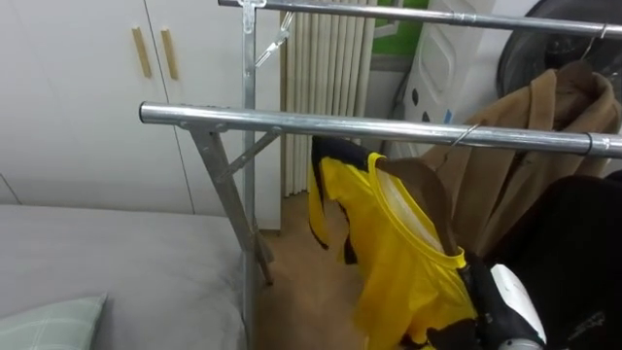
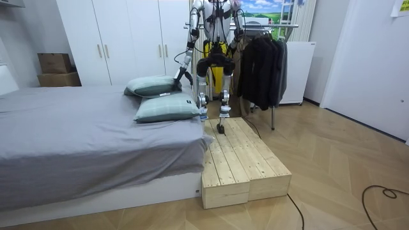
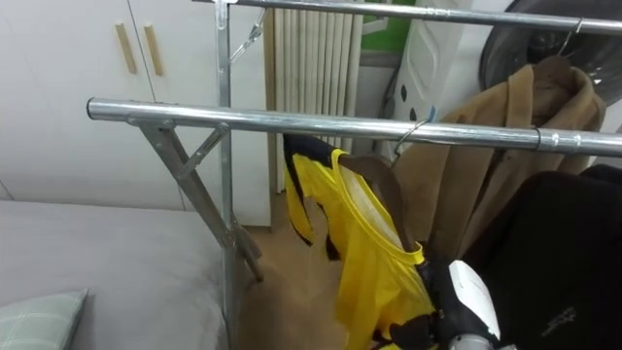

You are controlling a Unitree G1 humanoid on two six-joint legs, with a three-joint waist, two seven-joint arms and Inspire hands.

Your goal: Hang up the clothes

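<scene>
One yellow shirt (image 1: 398, 262) on hanger (image 1: 465, 139) hooked over rail (image 1: 292, 122); right hand (image 1: 486, 316) below rail at shirt, grip cannot be told; left hand (image 2: 181, 78) hangs lower.

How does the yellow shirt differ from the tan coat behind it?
The yellow shirt is bright with black trim; the tan coat is plain. The shirt's hanger hooks the near rail; the coat hangs from the far rail. The shirt hangs aslant, the coat straight. Both are on hangers.
</scene>
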